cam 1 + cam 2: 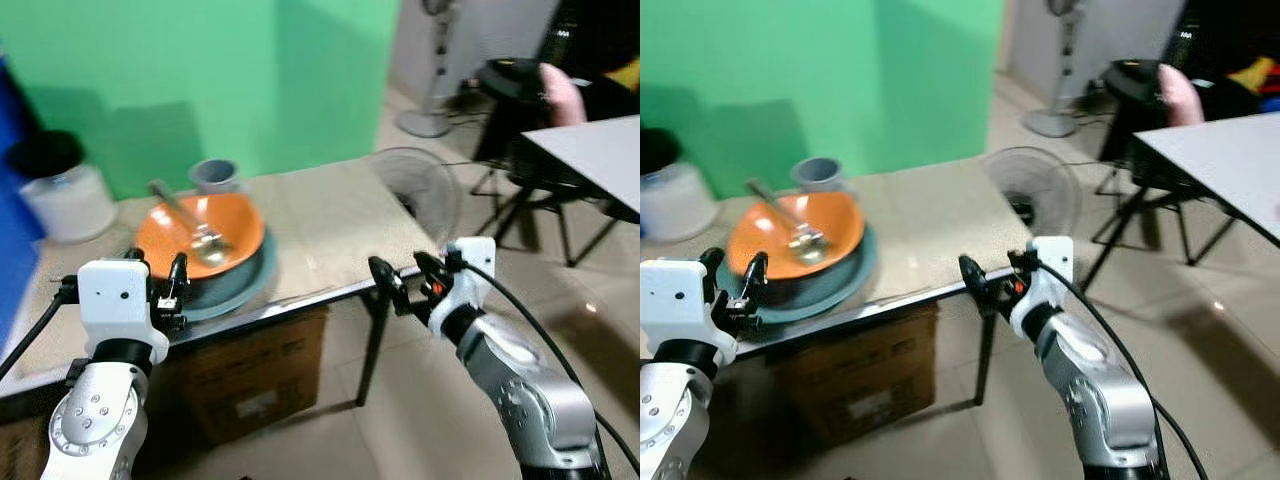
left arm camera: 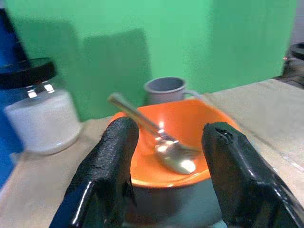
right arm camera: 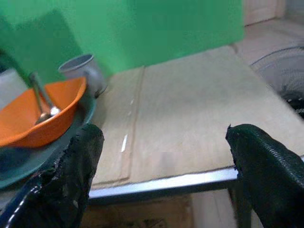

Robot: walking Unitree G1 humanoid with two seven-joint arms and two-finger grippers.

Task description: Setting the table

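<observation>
An orange bowl [image 1: 200, 235] with a metal spoon [image 1: 190, 224] in it sits on a teal bowl on a teal plate [image 1: 245, 283] at the left of a beige table [image 1: 330, 225]. A grey mug [image 1: 214, 176] stands just behind the bowl. My left gripper [image 1: 160, 280] hangs open at the table's front edge, right before the plate; in the left wrist view its fingers [image 2: 107, 175] frame the bowl [image 2: 171, 147]. My right gripper [image 1: 405, 280] is open off the table's front right corner, holding nothing.
A white jar with a black lid [image 1: 62, 190] stands at the table's far left. A cardboard box [image 1: 255, 375] sits under the table. A floor fan [image 1: 420, 185] lies beyond the right edge. Another white table [image 1: 590, 150] and a person's hand [image 1: 560, 95] are at the right.
</observation>
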